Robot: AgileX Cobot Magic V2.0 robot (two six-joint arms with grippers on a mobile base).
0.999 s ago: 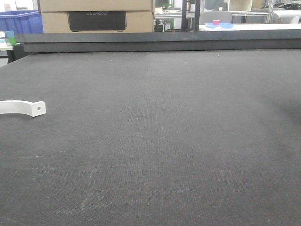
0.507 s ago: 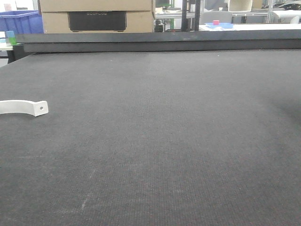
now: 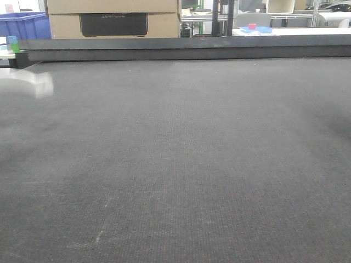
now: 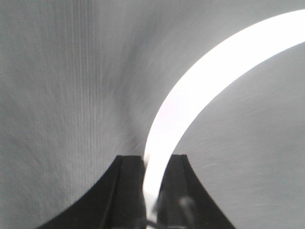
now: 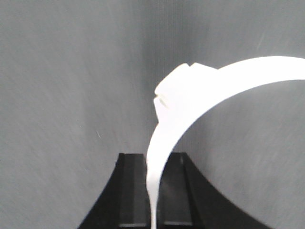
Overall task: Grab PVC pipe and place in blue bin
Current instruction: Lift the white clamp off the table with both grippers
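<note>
My left gripper is shut on a white arched PVC pipe, which curves up and to the right from between the black fingers. In the front view this piece shows only as a blurred white smear above the dark mat at the far left. My right gripper is shut on a second white arched PVC pipe with a notched block on its bend, held over the mat. Neither gripper shows in the front view. The blue bin stands beyond the table's far left corner.
A dark woven mat covers the table, with a raised black rail along the far edge. Behind it stand a cardboard box and a blue tray with a pink block.
The white piece that lay on the mat at the far left has lifted off the surface and moved up, and is now motion-blurred.
</note>
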